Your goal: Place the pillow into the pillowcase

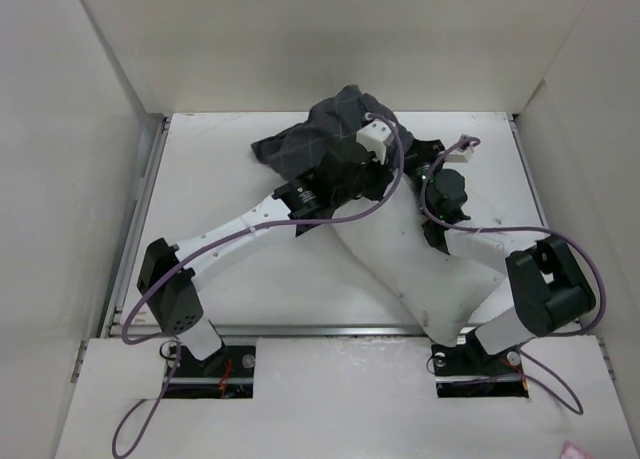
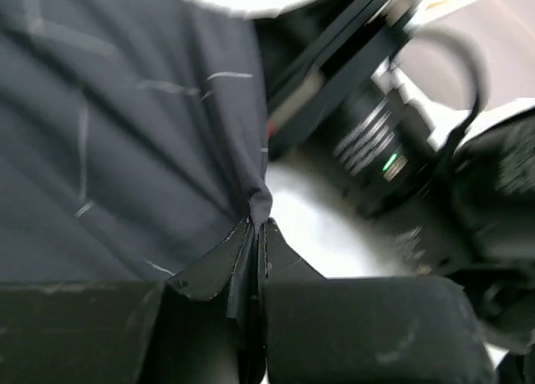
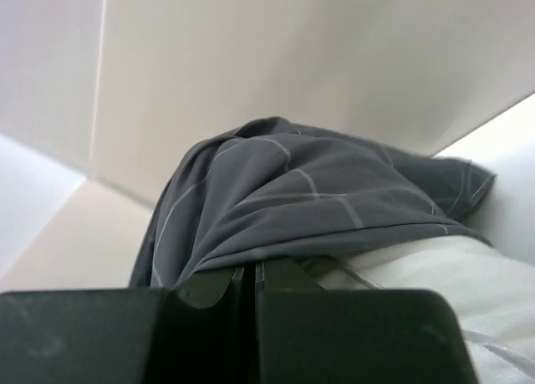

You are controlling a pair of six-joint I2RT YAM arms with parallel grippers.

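Note:
The dark grey grid-patterned pillowcase (image 1: 318, 131) lies bunched at the back of the table, over the far end of the off-white pillow (image 1: 400, 264). The pillow stretches toward the right arm's base. My left gripper (image 1: 385, 177) is shut on a pinch of the pillowcase's edge (image 2: 257, 210). My right gripper (image 1: 420, 164) is close beside it; in the right wrist view its jaws (image 3: 255, 271) are closed at the pillowcase's hem (image 3: 292, 200), with the pillow (image 3: 476, 275) showing just under the hem. Both sets of fingertips are hidden in the top view.
White walls (image 1: 300, 39) enclose the table at the back and on both sides. The right arm's wrist (image 2: 376, 141) is very near my left gripper. Purple cables (image 1: 340, 217) loop over the pillow and both arms.

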